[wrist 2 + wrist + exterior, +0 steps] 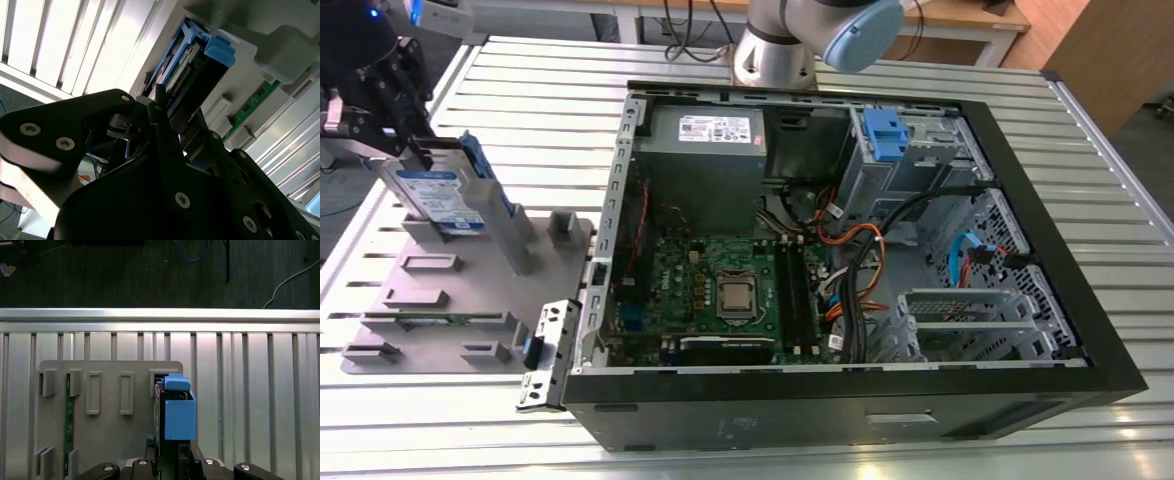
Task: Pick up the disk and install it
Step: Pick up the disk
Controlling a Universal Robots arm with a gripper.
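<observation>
Disk (444,200) hasn't gone into the computer case (854,405). It stands on edge in a grey rack (454,300) on the slatted metal table (467,440), just beside the case on the exterior view's left. Blue bracket faces up, label faces outward.

Gripper (416,150) is right at the disk's top edge, on the side away from the case. In both wrist views the gripper (180,117) (170,452) straddles the disk (200,62) (177,415). Can't tell whether it is clamped on or only sitting around it. The disk's lower end looks to be down in the rack (110,440) slot.

A thin green board (67,430) sits in another slot of the rack, nearer the exterior camera than the disk.

Case lies on its side with the panel off:
- Grey power supply (704,140) in the far corner.
- Metal cage with a blue tab (887,135) beside the power supply.
- Green mainboard (720,290) on the floor of the case.

Arm base (781,50) stands just behind the case.
</observation>
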